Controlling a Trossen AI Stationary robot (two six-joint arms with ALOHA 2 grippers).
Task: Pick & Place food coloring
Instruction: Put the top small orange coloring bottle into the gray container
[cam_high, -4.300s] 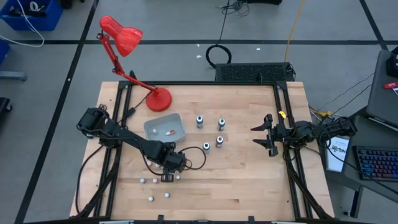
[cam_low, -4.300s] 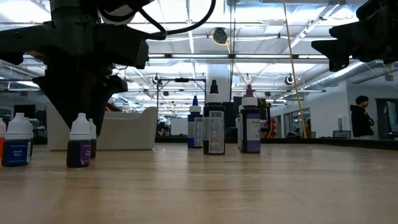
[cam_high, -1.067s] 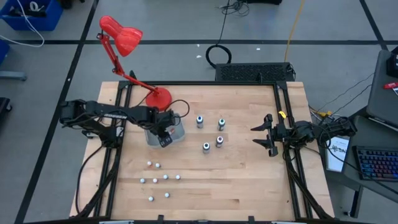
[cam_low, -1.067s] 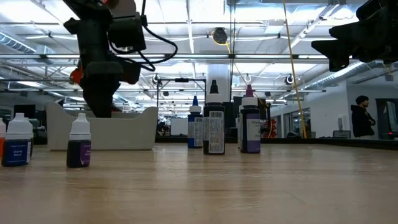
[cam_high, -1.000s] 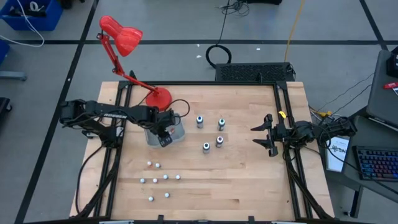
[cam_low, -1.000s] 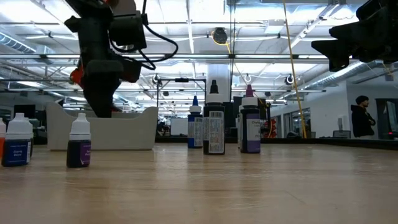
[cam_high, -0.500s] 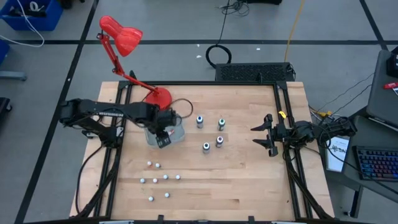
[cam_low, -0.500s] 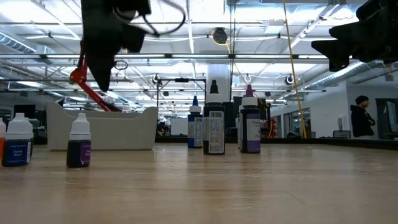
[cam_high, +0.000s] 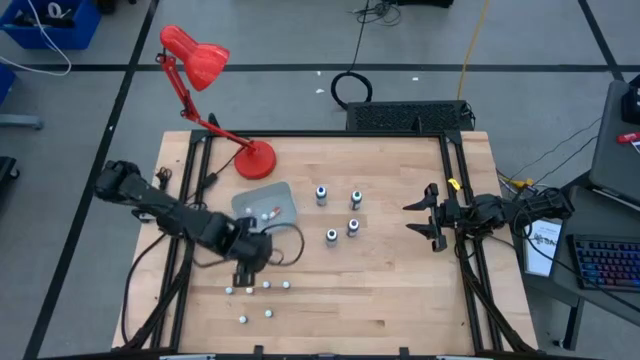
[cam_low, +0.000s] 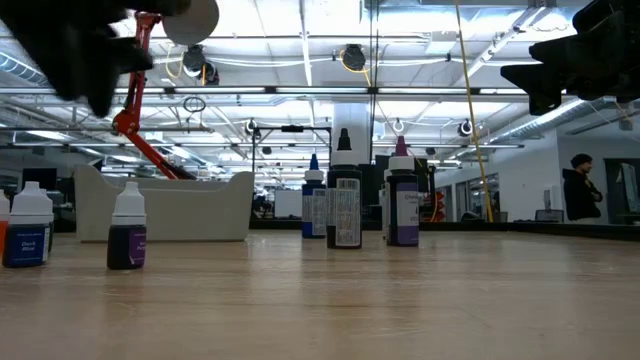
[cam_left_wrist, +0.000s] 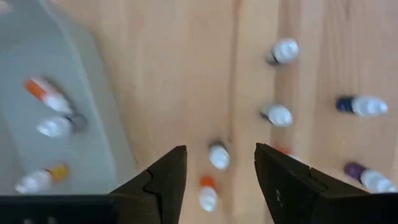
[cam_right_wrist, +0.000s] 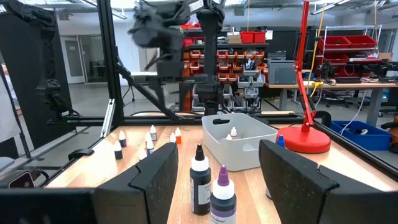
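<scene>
The left gripper hangs over the wooden counter, between the grey tray and the loose cluster of small food coloring bottles that stand farther from the red lamp. In the left wrist view its jaws stand apart with nothing between them, a white-capped bottle showing in the gap below. That view is blurred, so bottle colours are hard to make out; three bottles lie inside the tray, one orange-tipped. In the low view only a dark smear of the left arm shows at the upper corner. Four taller bottles stand just beside the tray, on the side toward the right gripper. The right gripper waits beyond them, jaws apart and empty.
</scene>
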